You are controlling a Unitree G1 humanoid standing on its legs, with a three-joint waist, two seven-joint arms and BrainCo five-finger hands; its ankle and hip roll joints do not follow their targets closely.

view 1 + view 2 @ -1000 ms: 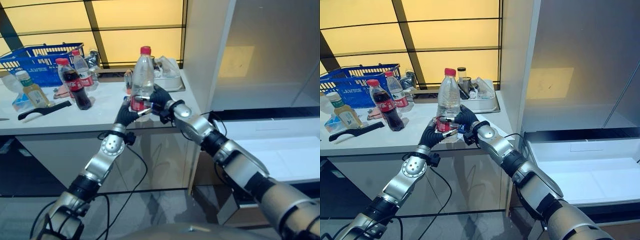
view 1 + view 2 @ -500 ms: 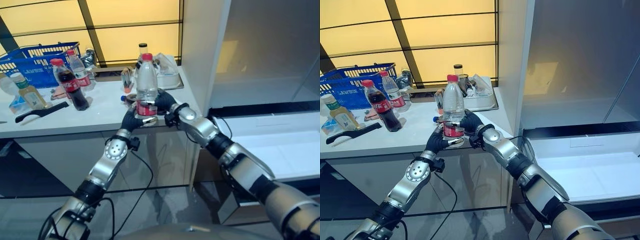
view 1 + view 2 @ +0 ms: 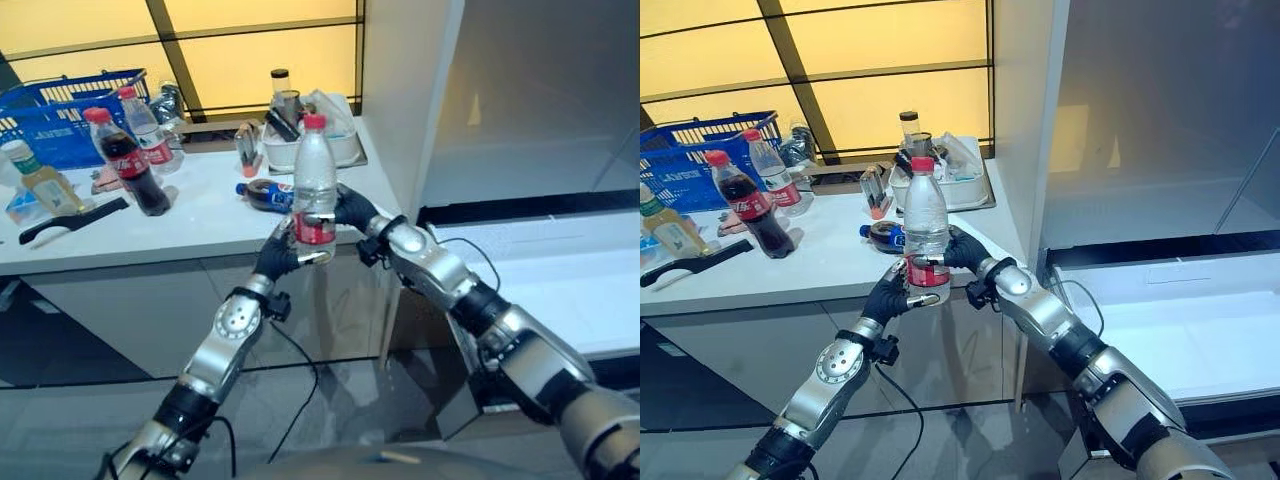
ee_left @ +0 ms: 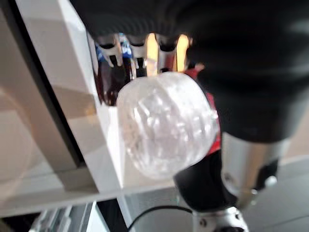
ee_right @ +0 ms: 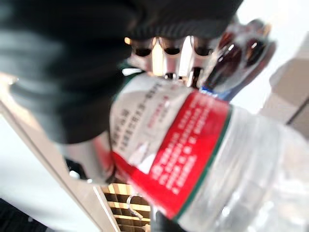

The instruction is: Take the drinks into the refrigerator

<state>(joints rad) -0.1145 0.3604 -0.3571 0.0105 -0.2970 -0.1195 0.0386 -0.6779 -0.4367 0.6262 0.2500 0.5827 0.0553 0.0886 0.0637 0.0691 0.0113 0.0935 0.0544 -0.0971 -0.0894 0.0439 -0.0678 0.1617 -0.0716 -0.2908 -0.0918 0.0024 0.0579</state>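
The right robot hand [image 3: 352,210] grasps the upright clear plastic red-capped, red-labelled water bottle [image 3: 314,187], held above the white table's [image 3: 190,225] front edge.

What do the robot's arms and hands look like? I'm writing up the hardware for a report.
Both arms are silver-grey metal segments joined by dark bands, with a round silver disc at the wrist joint. The left hand and right hand wear dark ribbed covers over back and wrist; silver fingers with dark tips stand in a row beyond the cover. Thin black cables run along the forearms.
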